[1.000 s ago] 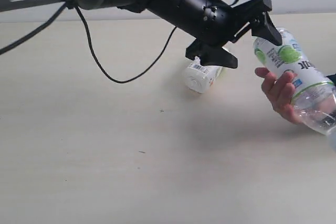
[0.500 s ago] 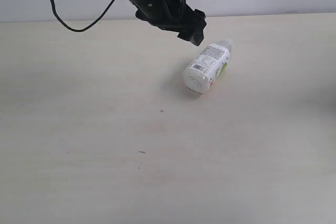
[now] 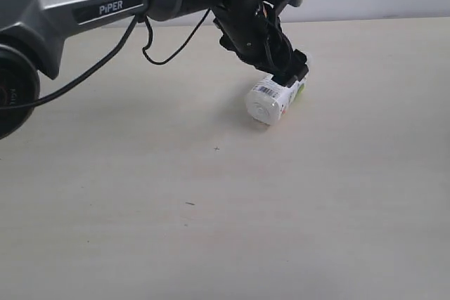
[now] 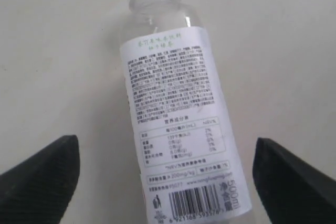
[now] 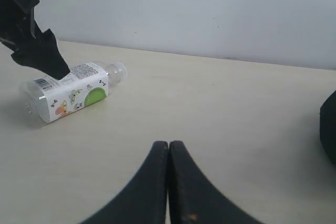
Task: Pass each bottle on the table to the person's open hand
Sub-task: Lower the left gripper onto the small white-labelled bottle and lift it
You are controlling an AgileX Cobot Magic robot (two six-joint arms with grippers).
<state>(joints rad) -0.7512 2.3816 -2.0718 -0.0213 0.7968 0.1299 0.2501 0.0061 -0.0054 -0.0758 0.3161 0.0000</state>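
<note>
One small clear bottle [image 3: 271,101] with a white label and green marks lies on its side on the table [image 3: 211,209]. My left gripper [image 3: 290,75] hangs just over it, open. In the left wrist view the bottle [image 4: 178,119] lies lengthwise between the two black fingertips [image 4: 52,166], with a gap on each side. The right wrist view shows the same bottle [image 5: 71,92] with the left fingers [image 5: 39,51] above it. My right gripper [image 5: 168,145] is shut on nothing, well away from the bottle. The person's open hand is out of view.
The pale wood-grain table carries only a few dark specks [image 3: 190,204]. A black cable [image 3: 165,54] loops below the left arm. A plain wall [image 5: 210,9] runs along the table's far edge.
The person's hand and the bottle it held at the right have gone from view. My left arm pulled back to the left, then came down over the lying bottle, still open.
</note>
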